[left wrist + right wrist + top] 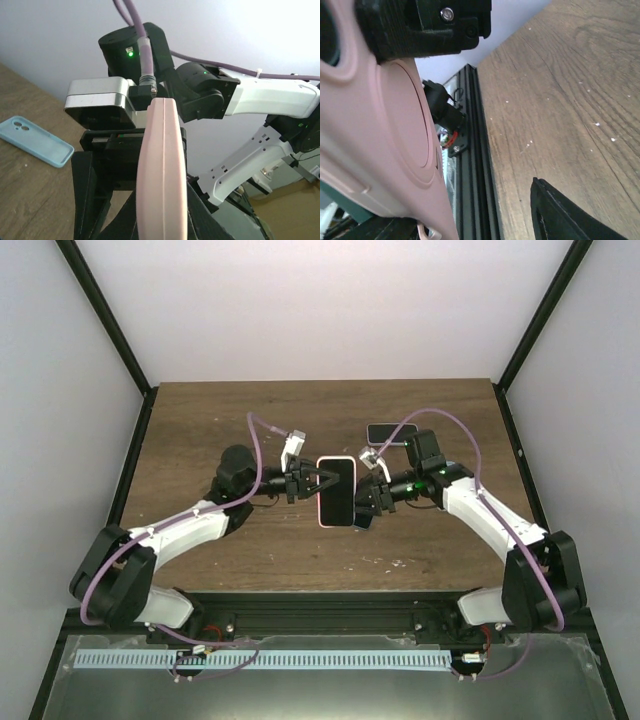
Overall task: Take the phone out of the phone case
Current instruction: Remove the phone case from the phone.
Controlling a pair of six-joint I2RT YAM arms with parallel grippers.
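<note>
Mid-bench, your left gripper clamps the pink case holding the phone; right gripper hold unclear; next, probably peel a corner.

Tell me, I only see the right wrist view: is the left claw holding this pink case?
Observer: Yes, the left claw appears clamped on the pink rectangular phone case, at its left edge.
Operator: Which way is the screen?
Observer: The black phone screen faces up toward the top camera.
Operator: Anything else on the table?
Observer: A light blue rectangular phone case lies flat on the wooden table.
</note>
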